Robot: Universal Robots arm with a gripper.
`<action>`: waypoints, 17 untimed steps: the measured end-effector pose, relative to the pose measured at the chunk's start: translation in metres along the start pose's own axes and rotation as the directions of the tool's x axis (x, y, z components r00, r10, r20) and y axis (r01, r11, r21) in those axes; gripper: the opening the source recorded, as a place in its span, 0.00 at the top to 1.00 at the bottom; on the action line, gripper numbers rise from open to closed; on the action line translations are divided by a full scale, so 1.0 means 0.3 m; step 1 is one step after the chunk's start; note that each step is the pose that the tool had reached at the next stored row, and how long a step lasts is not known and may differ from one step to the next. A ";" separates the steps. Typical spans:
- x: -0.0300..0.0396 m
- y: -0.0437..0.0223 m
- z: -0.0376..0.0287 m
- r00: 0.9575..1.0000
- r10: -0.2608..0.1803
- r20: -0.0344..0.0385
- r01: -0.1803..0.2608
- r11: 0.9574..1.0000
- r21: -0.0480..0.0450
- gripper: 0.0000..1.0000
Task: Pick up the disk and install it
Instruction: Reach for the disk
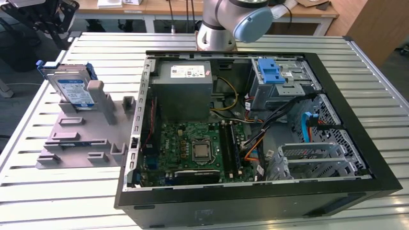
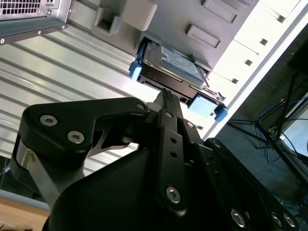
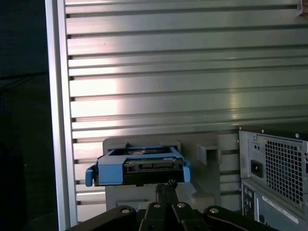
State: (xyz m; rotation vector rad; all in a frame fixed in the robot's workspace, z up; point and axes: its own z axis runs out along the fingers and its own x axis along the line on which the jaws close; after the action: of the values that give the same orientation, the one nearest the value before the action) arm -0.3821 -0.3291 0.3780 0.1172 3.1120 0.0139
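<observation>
End effector [image 3: 166, 185] near upright, blue-framed silver disk [image 3: 139, 166]

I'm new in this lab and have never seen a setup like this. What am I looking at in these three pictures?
A robot arm stands at the edge of a slatted metal table. The exterior view looks down on the table from a camera off the arm. Both wrist views come from cameras riding on the arm, so its black claw shows in the foreground. On the table are an open computer case and a grey holder. The disk, silver in a blue frame, stands on edge in that holder. The claw is shut and holds nothing; it faces the disk.
</observation>
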 end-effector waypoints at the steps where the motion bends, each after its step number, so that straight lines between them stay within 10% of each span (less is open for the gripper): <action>1: 0.004 0.000 0.000 1.000 0.000 0.000 0.000 1.000 0.000 0.89; 17: 0.068 0.001 0.004 1.000 0.000 0.000 0.000 1.000 0.000 0.89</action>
State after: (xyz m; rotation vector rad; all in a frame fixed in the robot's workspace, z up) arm -0.4025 -0.3272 0.3764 0.1173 3.1120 0.0134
